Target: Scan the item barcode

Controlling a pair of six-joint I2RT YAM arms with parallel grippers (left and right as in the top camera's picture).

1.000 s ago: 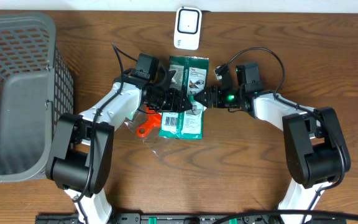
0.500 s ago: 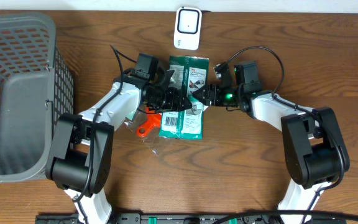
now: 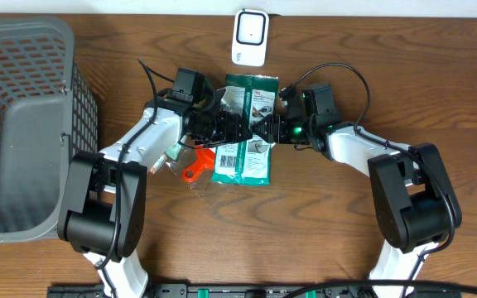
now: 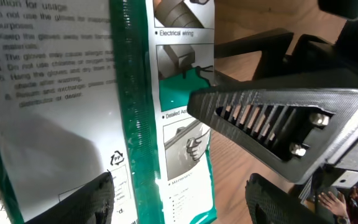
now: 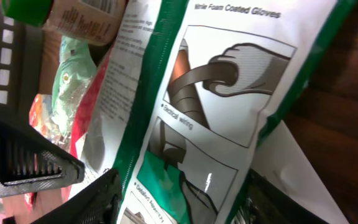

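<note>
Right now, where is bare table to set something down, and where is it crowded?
Bare wood: the front strip below the glove package, between left arm and right arm; the right side beyond that arm; the back strip between basket and scanner. Crowded: the centre, where left end effector and right end effector flank the package, orange item beside.

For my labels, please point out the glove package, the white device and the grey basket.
glove package [image 3: 251, 165]: overhead view, lower part.
white device [image 3: 249, 37]: overhead view, its middle.
grey basket [image 3: 83, 108]: overhead view, right wall.
</note>
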